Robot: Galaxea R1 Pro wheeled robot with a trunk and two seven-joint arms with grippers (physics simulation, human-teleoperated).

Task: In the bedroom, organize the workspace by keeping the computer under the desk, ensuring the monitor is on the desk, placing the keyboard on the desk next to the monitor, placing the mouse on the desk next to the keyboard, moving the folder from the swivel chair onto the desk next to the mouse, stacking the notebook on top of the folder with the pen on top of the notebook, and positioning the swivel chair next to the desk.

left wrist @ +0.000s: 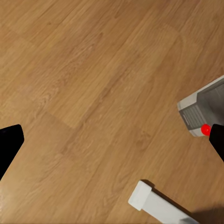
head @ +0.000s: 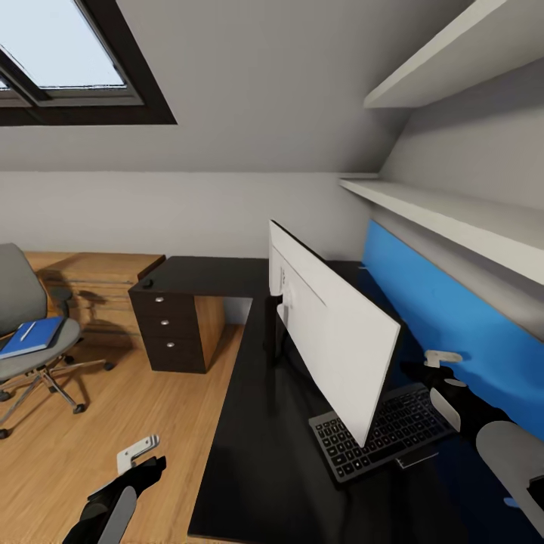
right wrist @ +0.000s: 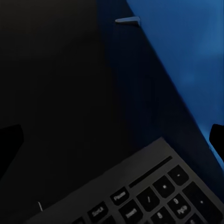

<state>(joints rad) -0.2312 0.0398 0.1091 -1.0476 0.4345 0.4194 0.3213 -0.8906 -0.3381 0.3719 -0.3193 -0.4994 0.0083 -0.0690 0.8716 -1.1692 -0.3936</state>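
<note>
At the far left, the grey padded swivel chair with chrome star base (head: 30, 332) is standing on the light wood floor (head: 151, 423), well apart from the counter. The flat bright blue folder with a black spine (head: 32, 336) is lying on its seat, and a thin white stick that is probably the pen (head: 27, 331) is resting across it. The folder is looking stiff, thin and light, likely slippery on the padding; pinching it at an overhanging edge would probably serve best.

Nearer, the left hand (head: 138, 448) is hanging over the bare floor, open as far as the pale fingers suggest, and holding nothing. Its wrist view is showing floorboards, a white leg (left wrist: 156, 205) and a grey box with a red spot (left wrist: 201, 113) that may be the computer.

Further right, the glossy black L-shaped counter with its dark three-drawer unit (head: 249, 453) is carrying the wide flat monitor with a white back (head: 329, 321), which is turning its back to the camera. Just behind it, the slim dark-keyed keyboard (head: 393, 438) is lying close to the blue wall panel (head: 453, 317). The keyboard is looking rigid and light; gripping across a long edge would keep it level.

The right hand (head: 434, 363) is hovering just above the keyboard's far end, jaws spread wide, gripping nothing.
</note>
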